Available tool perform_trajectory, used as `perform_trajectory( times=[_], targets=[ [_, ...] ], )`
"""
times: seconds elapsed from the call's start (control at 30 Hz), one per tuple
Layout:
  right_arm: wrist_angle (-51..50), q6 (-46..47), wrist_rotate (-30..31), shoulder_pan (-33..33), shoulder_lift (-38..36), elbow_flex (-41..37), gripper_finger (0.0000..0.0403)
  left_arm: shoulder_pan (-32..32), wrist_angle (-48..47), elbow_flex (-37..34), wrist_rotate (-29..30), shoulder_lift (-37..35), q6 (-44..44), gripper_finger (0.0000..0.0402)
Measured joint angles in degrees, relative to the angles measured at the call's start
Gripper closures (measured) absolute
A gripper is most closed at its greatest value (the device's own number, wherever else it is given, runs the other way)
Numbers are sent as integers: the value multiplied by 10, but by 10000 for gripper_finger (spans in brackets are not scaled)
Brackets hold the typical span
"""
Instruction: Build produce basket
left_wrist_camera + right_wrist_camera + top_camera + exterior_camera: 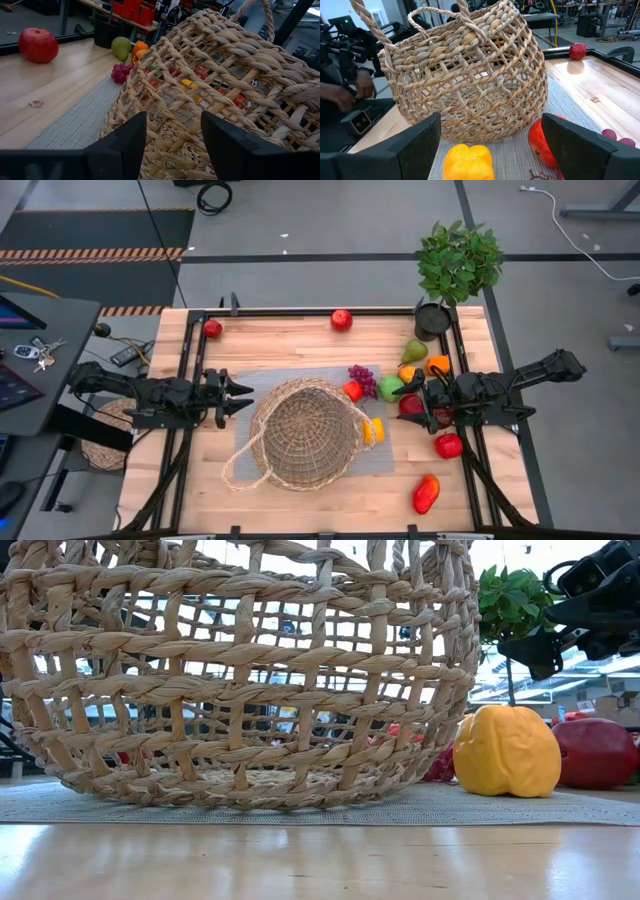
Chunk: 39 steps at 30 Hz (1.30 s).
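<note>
**Four views around one woven basket**

Overhead: straight down on the whole worktop (pixel 300 500), both arms and surrounding floor in frame. Low: level with the worktop surface, pressed close against the basket (pixel 240 680), facing the far room. Left wrist: close on the basket's weave, looking toward the right side past two dark fingers (pixel 125 145). Right wrist: looking left, a little farther back. Shared by all four: the basket; yellow pepper (pixel 507 752) common to low and right wrist.
</note>
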<state>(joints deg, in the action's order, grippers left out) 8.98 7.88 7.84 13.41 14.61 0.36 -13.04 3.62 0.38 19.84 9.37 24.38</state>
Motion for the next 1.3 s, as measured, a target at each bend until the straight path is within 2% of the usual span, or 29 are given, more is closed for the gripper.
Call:
perform_trajectory(
  times=[0.73, 0.9, 1.17, 1.3],
  targets=[
    [1, 0, 0, 0, 0, 0, 55, 0, 0, 0, 0, 0, 0, 209],
    [50, -15, 43, 0, 0, 0, 55, 0, 0, 0, 0, 0, 0, 205],
    [160, 11, 60, 0, 0, 0, 55, 0, 0, 0, 0, 0, 0, 208],
    [231, -4, 116, -9, 0, 0, 55, 0, 0, 0, 0, 0, 0, 208]
  ],
)
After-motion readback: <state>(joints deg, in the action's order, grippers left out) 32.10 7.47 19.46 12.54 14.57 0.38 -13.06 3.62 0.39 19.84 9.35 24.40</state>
